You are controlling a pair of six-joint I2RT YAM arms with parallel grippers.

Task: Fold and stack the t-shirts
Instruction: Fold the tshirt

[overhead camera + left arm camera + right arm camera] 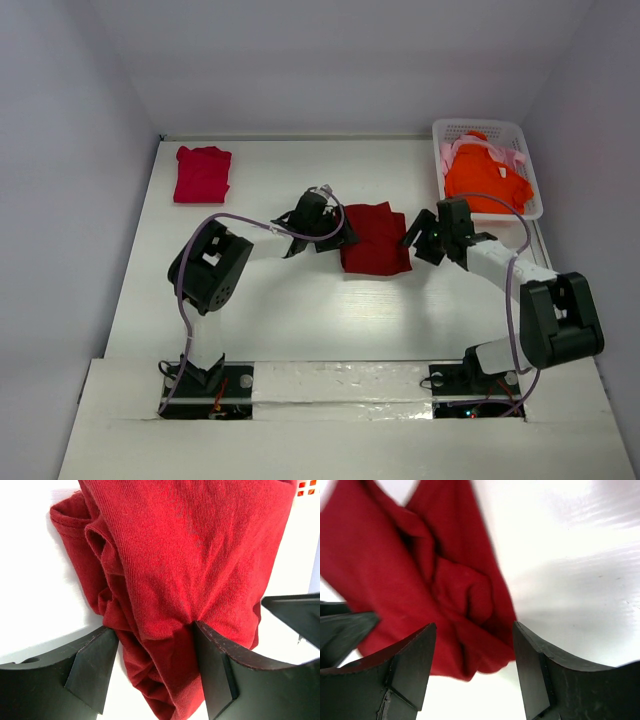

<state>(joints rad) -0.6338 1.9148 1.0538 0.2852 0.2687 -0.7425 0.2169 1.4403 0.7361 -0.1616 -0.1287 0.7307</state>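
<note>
Pink tee (448,158) part. under orange tee (486,180)

White table (300,320), dark red shirt (375,240) centre, crimson-pink shirt (202,173) far-left, basket (500,127) far-right

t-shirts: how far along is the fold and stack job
Done: the crimson-pink shirt lies folded at the far left. In hand: the dark red shirt, mid-table, with the left gripper and right gripper open astride its edges. Left: the orange shirt and pale pink shirt, in the basket; nothing stacked yet.
</note>
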